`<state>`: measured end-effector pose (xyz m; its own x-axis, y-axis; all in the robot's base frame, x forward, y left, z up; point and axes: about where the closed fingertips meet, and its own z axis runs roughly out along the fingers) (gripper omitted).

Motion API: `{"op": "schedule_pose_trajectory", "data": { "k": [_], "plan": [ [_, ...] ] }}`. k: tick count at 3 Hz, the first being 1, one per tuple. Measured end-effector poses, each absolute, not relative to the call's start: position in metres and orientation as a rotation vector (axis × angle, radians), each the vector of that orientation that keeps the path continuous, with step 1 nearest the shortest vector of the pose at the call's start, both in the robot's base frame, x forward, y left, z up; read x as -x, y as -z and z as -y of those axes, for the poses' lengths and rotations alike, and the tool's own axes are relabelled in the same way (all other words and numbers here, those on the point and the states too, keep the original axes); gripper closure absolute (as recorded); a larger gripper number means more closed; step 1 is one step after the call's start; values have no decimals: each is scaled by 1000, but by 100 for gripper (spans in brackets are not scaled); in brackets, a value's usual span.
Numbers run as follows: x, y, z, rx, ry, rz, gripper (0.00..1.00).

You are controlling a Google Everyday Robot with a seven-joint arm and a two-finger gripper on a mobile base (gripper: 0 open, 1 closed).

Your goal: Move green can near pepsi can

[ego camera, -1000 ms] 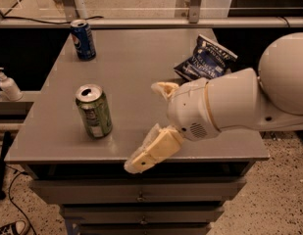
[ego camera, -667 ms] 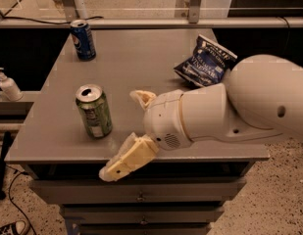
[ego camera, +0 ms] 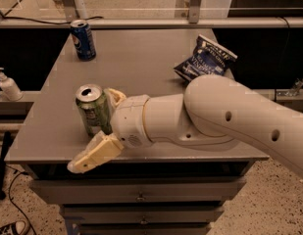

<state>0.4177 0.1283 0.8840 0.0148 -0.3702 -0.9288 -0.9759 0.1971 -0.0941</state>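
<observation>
The green can (ego camera: 91, 110) stands upright near the front left of the grey table (ego camera: 141, 58). It has a silver top. My gripper (ego camera: 92, 129) is at the can, open. One pale finger (ego camera: 94, 154) lies in front of the can and the other (ego camera: 114, 97) is behind its right side. The can stands partly between them, and I cannot tell whether either finger touches it. The pepsi can (ego camera: 83, 39), dark blue, stands upright at the table's far left corner, well away from the green can.
A blue crinkled chip bag (ego camera: 205, 58) lies at the table's far right. My white arm (ego camera: 224, 116) spans the front right of the table. A soap dispenser (ego camera: 8, 84) stands on a ledge to the left. Drawers (ego camera: 141, 197) are below the tabletop.
My arm has swung left along the front of the table. The open gripper has gone from right of the green can to around it. The cans have not moved.
</observation>
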Motion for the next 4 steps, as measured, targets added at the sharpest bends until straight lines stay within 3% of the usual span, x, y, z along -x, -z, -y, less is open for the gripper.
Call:
{"op": "schedule_pose_trajectory", "data": {
  "k": [2,3,4],
  "plan": [
    [-452,-871,-156,1287,-823,-1472,0],
    [-459,-864,-162,1265,-849,-1456,16],
    [-463,-859,-162,1250,-866,-1443,40]
  ]
}}
